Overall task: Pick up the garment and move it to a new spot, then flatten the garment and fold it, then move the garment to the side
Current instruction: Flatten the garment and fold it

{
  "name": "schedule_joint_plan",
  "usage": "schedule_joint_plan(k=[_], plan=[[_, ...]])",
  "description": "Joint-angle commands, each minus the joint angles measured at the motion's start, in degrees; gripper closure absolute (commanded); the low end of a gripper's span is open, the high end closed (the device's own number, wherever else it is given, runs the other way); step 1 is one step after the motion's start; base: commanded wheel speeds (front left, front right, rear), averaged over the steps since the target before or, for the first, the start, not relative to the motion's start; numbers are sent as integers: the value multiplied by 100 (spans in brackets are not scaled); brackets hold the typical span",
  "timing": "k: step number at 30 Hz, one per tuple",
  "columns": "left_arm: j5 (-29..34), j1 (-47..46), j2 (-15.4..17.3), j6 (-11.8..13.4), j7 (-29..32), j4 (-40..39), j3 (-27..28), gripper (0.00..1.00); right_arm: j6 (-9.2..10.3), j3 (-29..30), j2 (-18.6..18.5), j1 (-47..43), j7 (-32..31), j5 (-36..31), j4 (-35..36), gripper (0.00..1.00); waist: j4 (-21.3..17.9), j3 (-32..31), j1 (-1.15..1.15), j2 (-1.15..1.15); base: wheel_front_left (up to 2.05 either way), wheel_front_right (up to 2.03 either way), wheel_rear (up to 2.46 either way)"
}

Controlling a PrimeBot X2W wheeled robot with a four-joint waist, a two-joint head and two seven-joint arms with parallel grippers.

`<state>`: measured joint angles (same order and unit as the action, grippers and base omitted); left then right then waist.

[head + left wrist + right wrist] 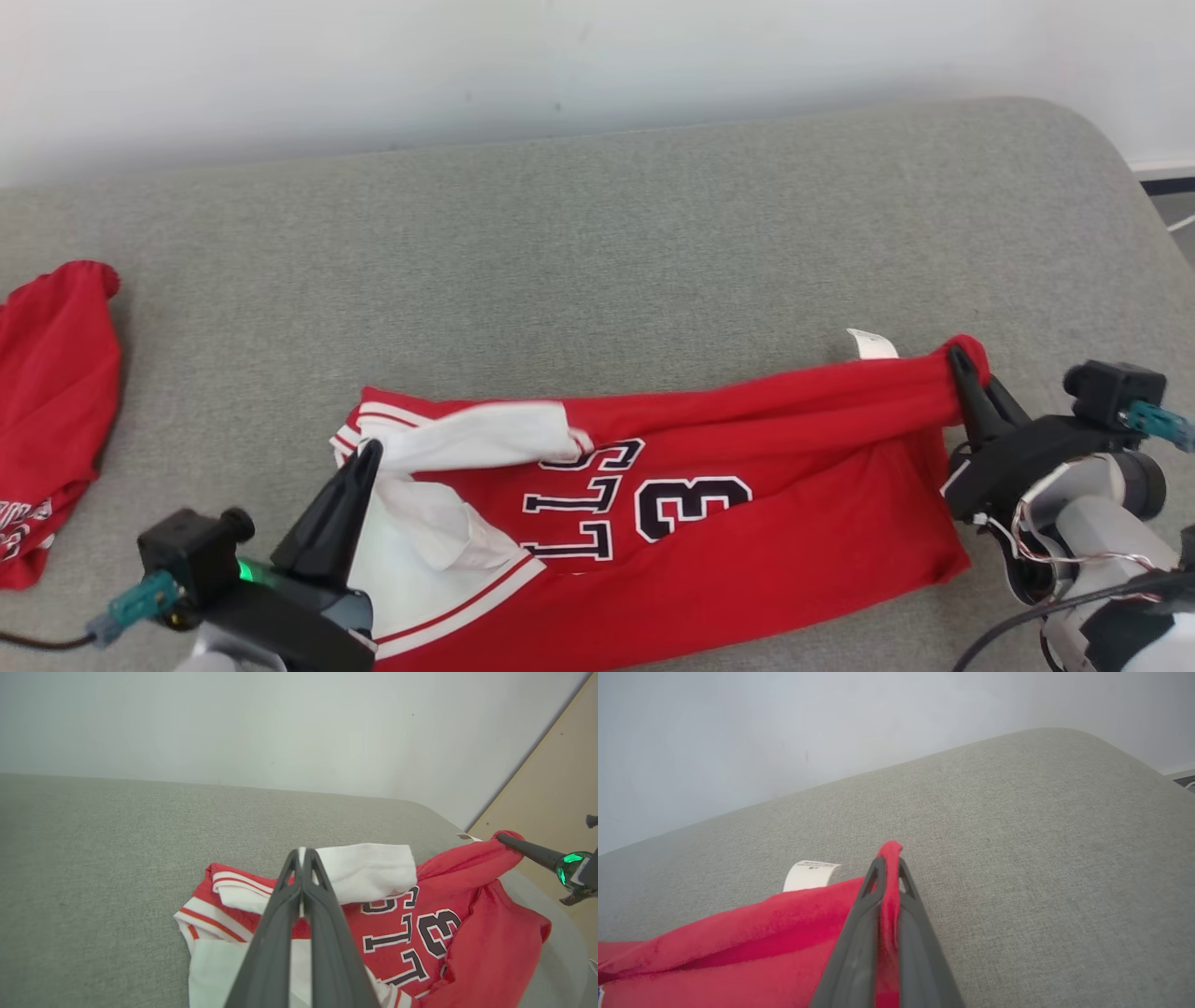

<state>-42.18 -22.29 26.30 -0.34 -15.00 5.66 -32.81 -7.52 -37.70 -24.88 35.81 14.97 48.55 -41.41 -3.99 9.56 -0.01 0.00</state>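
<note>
A red, white-sleeved jersey (747, 485) lies on the grey cushion (597, 233), "LLS" and "3" printed in black. The left gripper (369, 453) is clamped tight on its white sleeve, and the right gripper (957, 359) on a red corner.

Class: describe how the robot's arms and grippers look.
The left gripper and right gripper each have long, dark tapering fingers with triangular cut-outs near the tips. Each wrist carries a black camera block with a teal plug. A green light glows at the left; the right forearm is pale grey with thin wires.
</note>
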Motion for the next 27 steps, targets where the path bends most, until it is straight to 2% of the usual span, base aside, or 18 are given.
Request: schedule_joint_plan(k=[1, 8, 14, 23, 24, 25, 26, 27], plan=[[129, 268, -126, -4, -26, -114, 200, 100, 5, 52, -122, -185, 26, 86, 160, 100, 120, -39, 1, 0, 0, 0, 0], [449, 927, -622, -203, -27, -103, 621, 100, 5, -45, -429, -763, 27, 428, 688, 100, 256, -175, 1, 0, 0, 0, 0], [610, 1281, -955, -295, -27, -48, 949, 100, 5, 61, -596, -979, 27, 424, 968, 100, 268, -270, 1, 0, 0, 0, 0], [904, 1651, -1418, -502, -27, 372, 1206, 100, 5, -97, -763, -1259, 27, 500, 1098, 100, 340, -312, 1, 0, 0, 0, 0], [959, 1645, -1455, -515, -27, 435, 1224, 100, 5, -82, -768, -1245, 27, 483, 1081, 56, 347, -313, 1, 0, 0, 0, 0], [1002, 1634, -1499, -523, -27, 504, 1270, 100, 5, -57, -756, -1241, 28, 476, 1065, 16, 355, -316, 1, 0, 0, 0, 0], [1046, 1627, -1532, -538, -27, 572, 1310, 100, 5, -25, -723, -1250, 28, 494, 1065, 0, 363, -323, 1, 0, 0, 0, 0], [1120, 1618, -1545, -555, -27, 634, 1336, 100, 5, 7, -698, -1269, 27, 509, 1066, 0, 369, -331, 1, 0, 0, 0, 0]])
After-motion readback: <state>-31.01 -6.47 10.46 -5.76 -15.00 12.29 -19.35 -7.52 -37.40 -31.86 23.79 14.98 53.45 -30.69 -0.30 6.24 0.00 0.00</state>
